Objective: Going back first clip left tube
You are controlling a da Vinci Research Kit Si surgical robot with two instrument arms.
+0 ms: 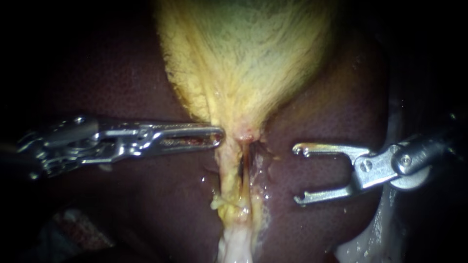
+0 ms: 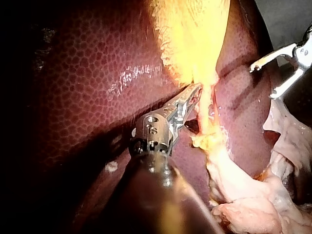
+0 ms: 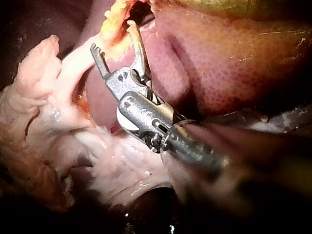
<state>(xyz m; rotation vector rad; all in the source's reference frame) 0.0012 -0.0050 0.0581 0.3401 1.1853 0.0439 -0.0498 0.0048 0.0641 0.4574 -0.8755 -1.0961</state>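
Left tool (image 1: 219,137), jaws together, is gripping the edge of the left tube (image 1: 225,170) under the gallbladder (image 1: 243,58); right tool (image 1: 298,173) is hovering, jaws wide apart, over the liver (image 1: 331,122).

Light gathers in a narrow pool between the jaws of the left instrument (image 1: 218,138) and those of the right instrument (image 1: 297,174), raising wet glints there; behind each pair, back along the shafts, the surround is near black; a dim mottled patch (image 1: 73,229) lies far behind the left jaws, too dark to identify; in the left wrist view a plain grey surface (image 2: 285,19) shows beyond the right jaws, wall or worktop unclear.
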